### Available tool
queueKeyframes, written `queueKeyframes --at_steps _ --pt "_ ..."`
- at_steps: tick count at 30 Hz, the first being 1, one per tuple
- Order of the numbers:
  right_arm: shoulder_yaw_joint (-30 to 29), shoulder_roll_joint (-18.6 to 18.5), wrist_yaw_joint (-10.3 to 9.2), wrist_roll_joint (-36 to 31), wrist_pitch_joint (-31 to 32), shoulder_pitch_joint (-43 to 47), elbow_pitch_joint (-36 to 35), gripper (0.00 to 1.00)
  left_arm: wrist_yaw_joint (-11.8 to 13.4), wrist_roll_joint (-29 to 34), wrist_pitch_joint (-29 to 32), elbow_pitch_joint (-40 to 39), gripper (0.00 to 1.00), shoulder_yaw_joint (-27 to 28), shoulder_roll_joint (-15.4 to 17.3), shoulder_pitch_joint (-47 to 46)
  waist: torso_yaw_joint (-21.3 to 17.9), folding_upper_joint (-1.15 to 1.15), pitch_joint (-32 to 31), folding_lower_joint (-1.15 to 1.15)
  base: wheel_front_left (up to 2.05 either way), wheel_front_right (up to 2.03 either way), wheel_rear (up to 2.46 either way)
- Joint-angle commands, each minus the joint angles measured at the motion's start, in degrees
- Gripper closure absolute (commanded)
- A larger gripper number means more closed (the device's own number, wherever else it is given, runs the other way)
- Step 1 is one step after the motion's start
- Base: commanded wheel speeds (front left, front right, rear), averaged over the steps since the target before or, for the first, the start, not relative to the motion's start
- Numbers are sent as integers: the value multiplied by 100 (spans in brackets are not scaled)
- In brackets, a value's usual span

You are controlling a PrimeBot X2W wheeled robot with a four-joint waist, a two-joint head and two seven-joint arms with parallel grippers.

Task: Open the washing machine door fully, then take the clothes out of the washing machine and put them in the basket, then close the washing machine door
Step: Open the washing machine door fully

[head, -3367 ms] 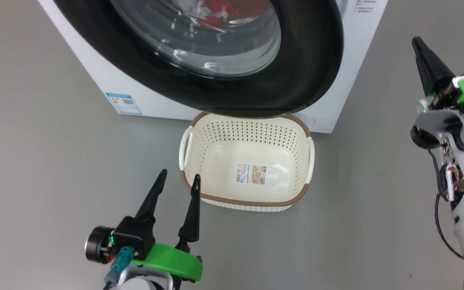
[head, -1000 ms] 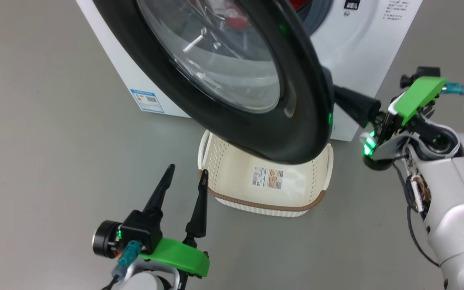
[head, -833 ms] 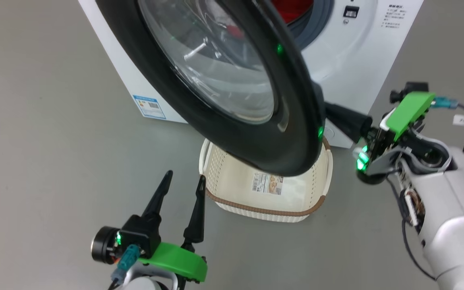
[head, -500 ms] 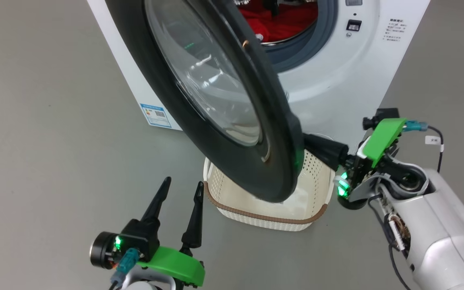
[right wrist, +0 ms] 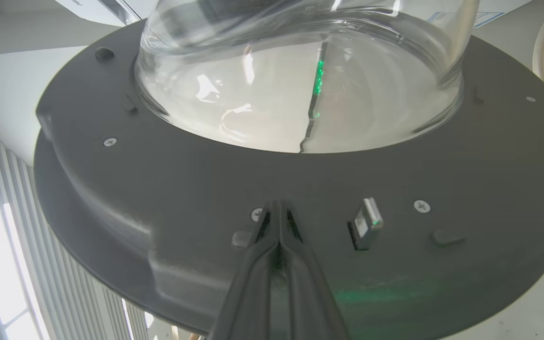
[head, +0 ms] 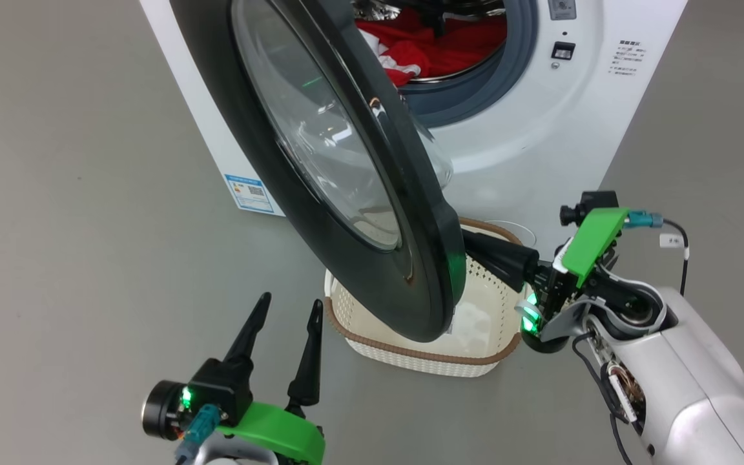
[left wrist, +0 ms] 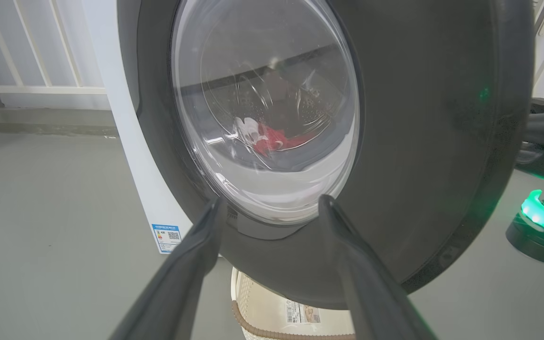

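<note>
R gripper (right wrist: pixel 277 210), pinched shut & empty, presses inner face of washing machine door (head: pixel 320 148), half-open above basket (head: pixel 423 358): push in smooth arc, tips clear of glass (right wrist: pixel 300 94); L gripper (head: pixel 289 301) wide, idle.

The washing machine door (head: pixel 320 161) has a glossy black rim; its bulging window is clear, smooth glass with bright reflections. Its inner side looks like matt dark grey plastic, with small metal screws and a shiny metal latch (right wrist: pixel 368 222). The washing machine (head: pixel 527 148) has a smooth white body with a soft shine and a matt grey rubber ring (head: pixel 488 81). The clothes (head: pixel 449 51) are soft red cloth. The basket (head: pixel 423 365) is cream plastic with holes, its rim brown with a woven look. The fingers of the left claw (head: pixel 289 299) are matt black plastic. The floor (head: pixel 55 226) is smooth grey, nearly matt.
</note>
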Motion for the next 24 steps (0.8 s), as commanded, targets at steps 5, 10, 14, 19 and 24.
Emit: queueKeyframes --at_steps 5,10,14,19,24 --pt "-74 105 5 181 -170 197 -301 100 -29 47 -45 -104 0 242 66 -2 -79 0 -32 0 0 0 0" --pt "-671 104 5 413 -430 528 -774 100 -25 22 -45 -79 0 270 66 50 -200 0 -83 0 0 0 0" --pt "-1058 84 5 383 -567 895 -1192 100 -27 27 -45 -55 0 304 66 105 -300 0 -135 0 0 0 0" --pt "-1357 89 5 219 -713 1508 -1745 100 -46 43 -45 -23 0 361 66 125 -447 0 -166 0 0 0 0" --pt "-1538 99 5 84 -965 2175 -2311 100 -56 51 -45 5 0 415 66 141 -597 0 -207 0 0 0 0"
